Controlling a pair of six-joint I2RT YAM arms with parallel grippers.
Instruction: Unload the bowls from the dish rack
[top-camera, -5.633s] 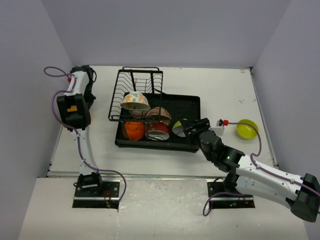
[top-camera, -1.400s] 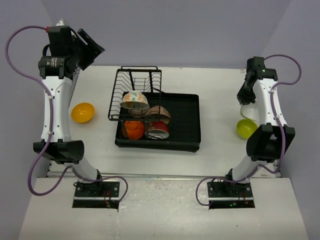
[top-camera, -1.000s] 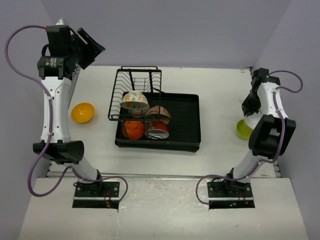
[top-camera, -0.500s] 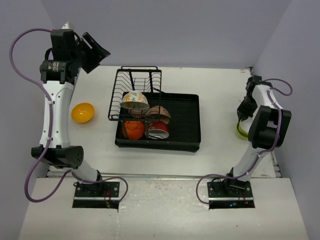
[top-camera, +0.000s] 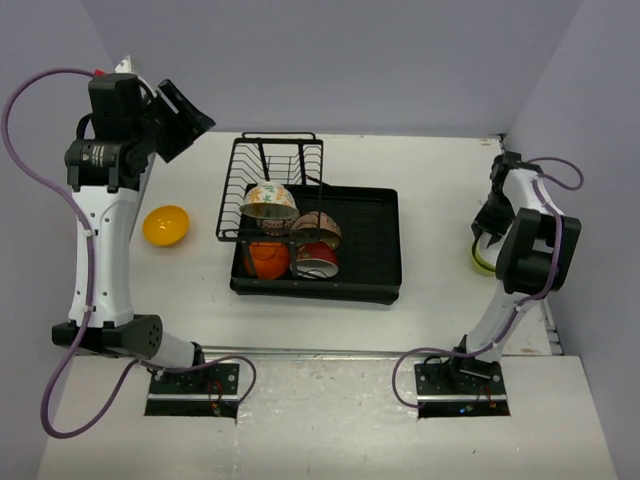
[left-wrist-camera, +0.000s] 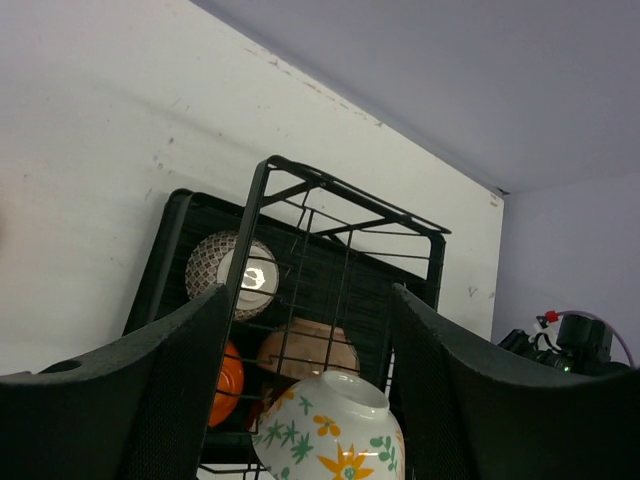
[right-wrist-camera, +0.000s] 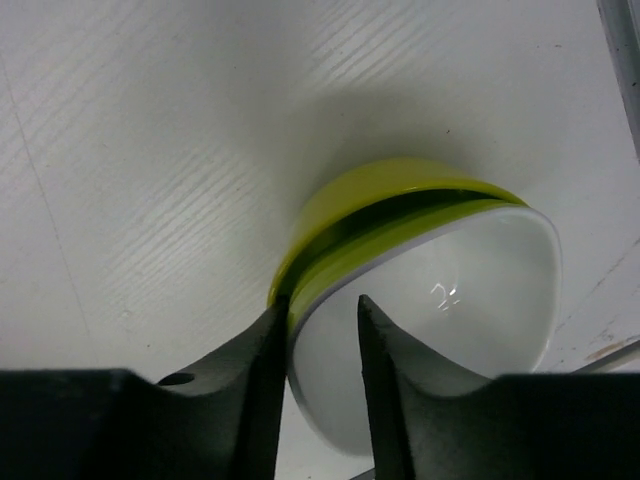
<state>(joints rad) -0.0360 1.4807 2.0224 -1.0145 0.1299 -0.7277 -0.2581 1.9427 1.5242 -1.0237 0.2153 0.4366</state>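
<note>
Right gripper (right-wrist-camera: 320, 310) jaws parted, astride rim of lime bowl (right-wrist-camera: 450, 300) nested in second lime bowl (right-wrist-camera: 400, 195), counter's (top-camera: 430, 180) right edge. Risk: finger snags rim on retreat, tipping both. Left gripper (left-wrist-camera: 308, 295) jaws open, empty, raised left of dish rack (top-camera: 385, 215) holding five bowls (top-camera: 268, 202).

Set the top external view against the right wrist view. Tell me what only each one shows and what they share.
Only the top external view: the dish rack with the floral bowl and others in it, the yellow-orange bowl on the table at the left, and the left arm. Only the right wrist view: a white-lined bowl nested, tilted, in the lime green bowl, with the right tool straddling the rim. Shared: the lime green bowl, mostly hidden behind the right arm from above, and the white table.
</note>
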